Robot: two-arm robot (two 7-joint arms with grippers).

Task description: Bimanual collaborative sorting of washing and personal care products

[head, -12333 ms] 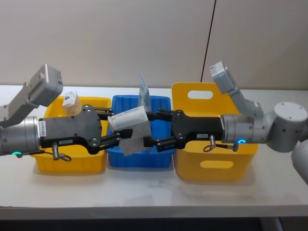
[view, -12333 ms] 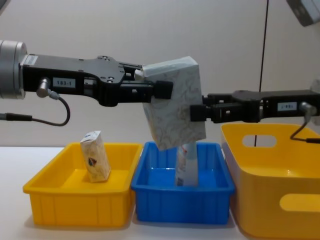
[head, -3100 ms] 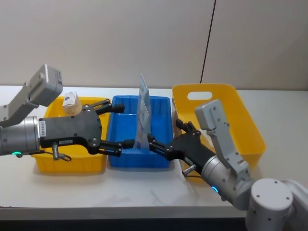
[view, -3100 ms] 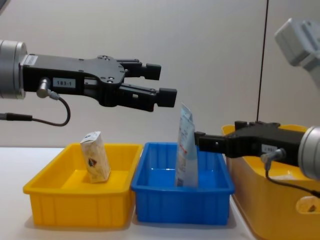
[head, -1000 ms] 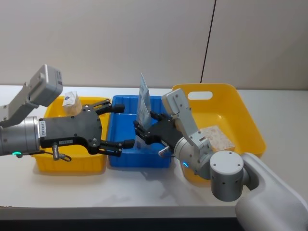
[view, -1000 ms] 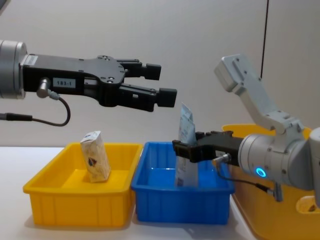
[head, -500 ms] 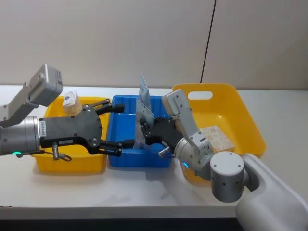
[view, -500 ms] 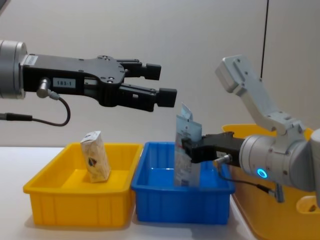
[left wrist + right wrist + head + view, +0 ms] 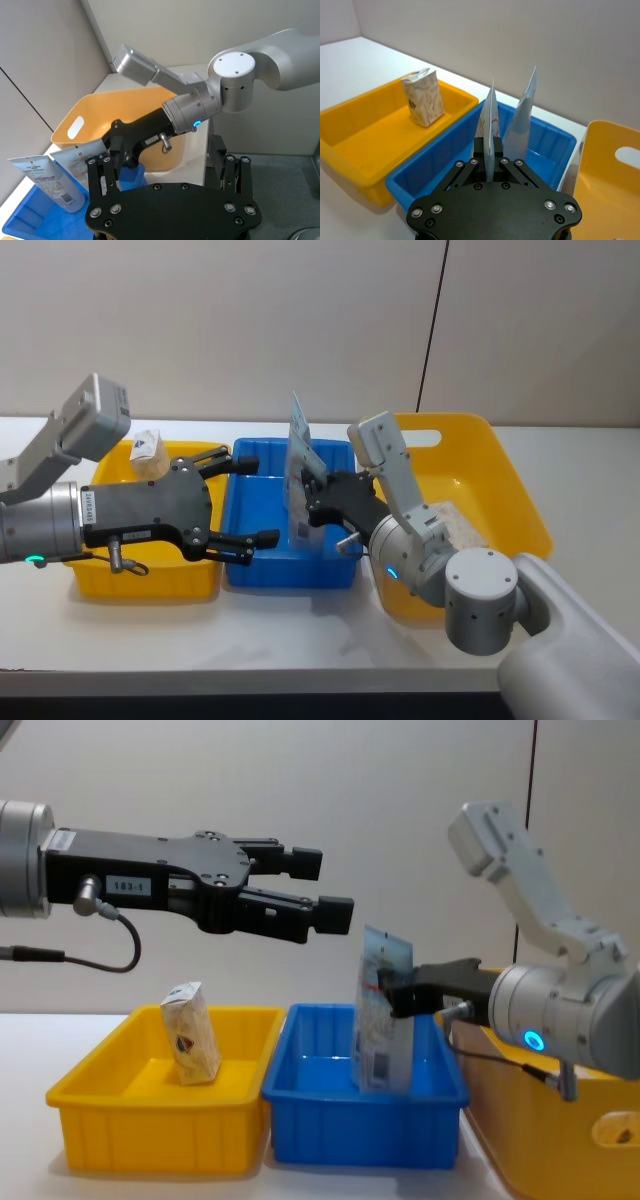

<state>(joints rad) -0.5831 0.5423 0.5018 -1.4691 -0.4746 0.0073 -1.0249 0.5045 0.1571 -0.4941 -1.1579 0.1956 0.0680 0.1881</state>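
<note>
Gripping a light-blue-and-white tube [image 9: 298, 502], the right gripper [image 9: 312, 498] reaches over the blue bin [image 9: 252, 570] in the head view; the left gripper [image 9: 250, 500], fingers apart, hangs above that bin's left edge. The chest view shows the tube [image 9: 384, 1010] upright, clamped in the right fingers [image 9: 396, 990], and a cream packet [image 9: 190, 1032] in the left yellow bin [image 9: 150, 1125]. In the right wrist view, a second tube [image 9: 520, 127] stands just behind the held one [image 9: 487, 127].

A light-blue-and-white tube [image 9: 383, 1010] with red print stands in the blue bin [image 9: 330, 1128], a cream packet [image 9: 190, 1032] with a dark round logo in the yellow bin [image 9: 140, 1135], beside black claws.
</note>
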